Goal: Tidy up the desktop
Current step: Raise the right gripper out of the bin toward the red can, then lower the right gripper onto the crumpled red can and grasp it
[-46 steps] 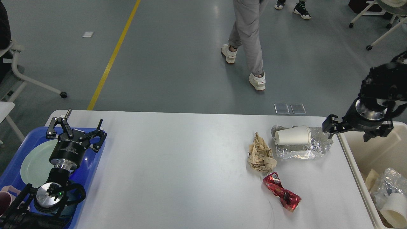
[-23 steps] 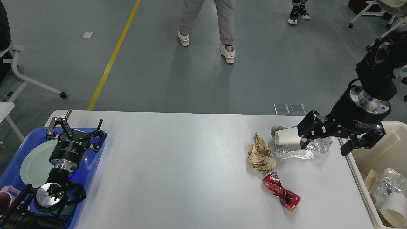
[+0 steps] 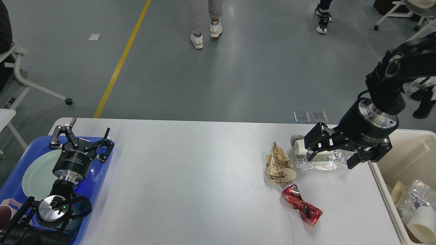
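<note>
Spread jaws of the right gripper (image 3: 332, 157) hung over the desktop (image 3: 190, 177), well above a white paper cup (image 3: 301, 147). Far from that cup, the left gripper (image 3: 81, 139) was also spread, above the blue tray (image 3: 97, 177).

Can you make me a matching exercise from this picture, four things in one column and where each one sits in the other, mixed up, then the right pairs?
Things
1. pale green round plate
2. white paper cup lying on its side
3. crumpled brown paper wad
4. crushed red foil wrapper

Places
A. on the white desktop, nearest the front edge of the litter
B. in the blue plastic tray, under the left gripper
C. on crinkled clear plastic film, below the right gripper
D. on the desktop, just left of the film

Pairs: 1-B, 2-C, 3-D, 4-A
</note>
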Motion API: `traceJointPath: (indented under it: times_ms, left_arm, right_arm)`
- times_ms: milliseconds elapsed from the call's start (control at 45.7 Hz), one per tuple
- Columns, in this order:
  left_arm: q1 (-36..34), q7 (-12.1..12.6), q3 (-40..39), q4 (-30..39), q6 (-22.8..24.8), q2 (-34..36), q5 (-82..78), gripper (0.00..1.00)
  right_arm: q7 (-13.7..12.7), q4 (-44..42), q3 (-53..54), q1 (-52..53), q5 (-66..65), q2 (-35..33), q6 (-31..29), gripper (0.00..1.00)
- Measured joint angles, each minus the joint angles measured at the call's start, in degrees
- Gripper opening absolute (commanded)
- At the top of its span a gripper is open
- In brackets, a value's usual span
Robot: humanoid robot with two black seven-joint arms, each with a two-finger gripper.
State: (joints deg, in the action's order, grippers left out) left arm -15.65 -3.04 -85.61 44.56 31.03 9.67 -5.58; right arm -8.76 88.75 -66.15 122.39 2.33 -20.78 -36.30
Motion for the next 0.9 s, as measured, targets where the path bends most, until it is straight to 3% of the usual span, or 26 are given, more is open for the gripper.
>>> traceJointPath:
  times_ms: [131, 219, 481, 656, 897]
  left_arm:
    - [0.0, 0.0, 0.0, 0.0, 0.0, 0.0, 0.0, 0.97]
    - [0.0, 0.0, 0.0, 0.0, 0.0, 0.0, 0.0, 0.97]
    - [0.0, 0.0, 0.0, 0.0, 0.0, 0.0, 0.0, 0.97]
    - [0.0, 0.0, 0.0, 0.0, 0.0, 0.0, 0.0, 0.97]
    - [0.0, 0.0, 0.0, 0.0, 0.0, 0.0, 0.0, 0.97]
  right_arm:
    - [-0.2, -0.4, 3.6, -7.8, -6.6, 1.6, 9.3, 0.89]
    - [-0.2, -0.4, 6.0, -11.8, -15.1, 2.2, 12.0, 0.86]
    - [-0.2, -6.2, 11.3, -27.4, -36.5, 3.8, 13.1, 0.86]
    - [-0.2, -15.8, 11.5, -35.4, -37.8, 9.0, 15.2, 0.86]
    - [-0.3, -20.0, 11.3, -40.4, -37.8, 12.5, 16.5, 0.86]
